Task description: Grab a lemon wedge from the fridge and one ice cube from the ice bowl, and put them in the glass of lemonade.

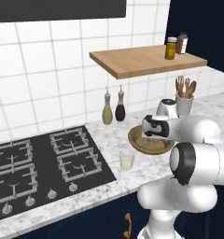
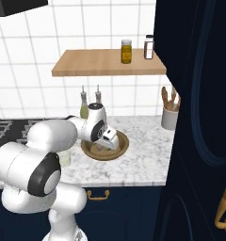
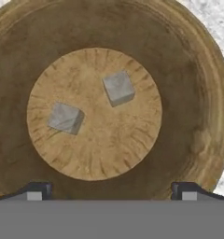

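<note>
Countertop ice bowl (image 3: 198, 140) beneath end effector (image 3: 111, 191)

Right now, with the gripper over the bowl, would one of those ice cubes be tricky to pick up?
Probably a little. Each ice cube is small and flat-sided, so open fingers could likely close on it squarely. Ice tends to be slippery and might skate across the bowl's wooden floor if nudged. It looks stiff and light, and unlikely to roll.
</note>
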